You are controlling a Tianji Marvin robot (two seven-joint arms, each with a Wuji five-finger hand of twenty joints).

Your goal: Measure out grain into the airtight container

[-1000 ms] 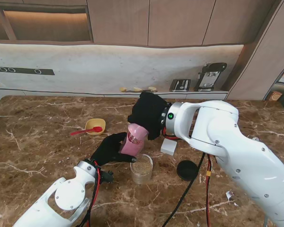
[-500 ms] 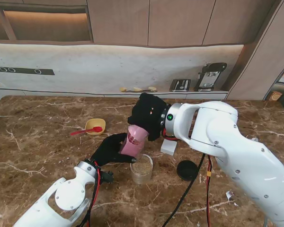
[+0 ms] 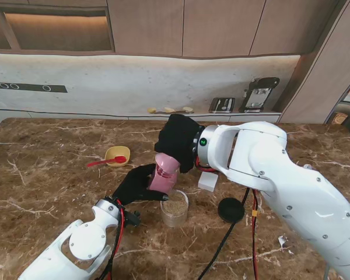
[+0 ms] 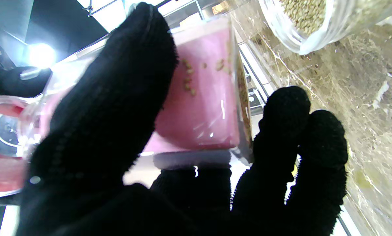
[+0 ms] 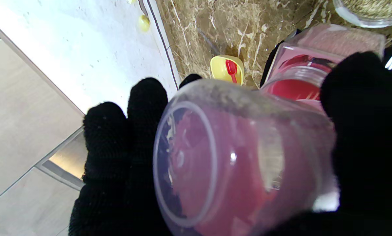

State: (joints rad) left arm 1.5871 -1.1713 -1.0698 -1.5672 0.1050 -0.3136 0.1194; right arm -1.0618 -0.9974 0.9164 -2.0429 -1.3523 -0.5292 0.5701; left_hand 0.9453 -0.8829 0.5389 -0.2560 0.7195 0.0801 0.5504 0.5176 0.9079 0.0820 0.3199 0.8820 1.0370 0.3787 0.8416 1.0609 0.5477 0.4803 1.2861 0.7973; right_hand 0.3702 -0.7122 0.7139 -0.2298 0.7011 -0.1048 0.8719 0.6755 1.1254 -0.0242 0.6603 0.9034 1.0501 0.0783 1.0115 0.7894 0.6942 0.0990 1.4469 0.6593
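Brown veined marble table point(image 3: 41, 175) beneath pale wood cabinets point(image 3: 221, 26)

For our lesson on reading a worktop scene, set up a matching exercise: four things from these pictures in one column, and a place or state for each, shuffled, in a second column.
Things:
1. pink cup
2. clear jar
3. red spoon
4. black lid

Places or states:
A. lying flat on the marble, right of the jar
B. tilted, held in both hands
C. resting across the yellow dish
D. standing on the table, grain inside

Pairs: 1-B, 2-D, 3-C, 4-A
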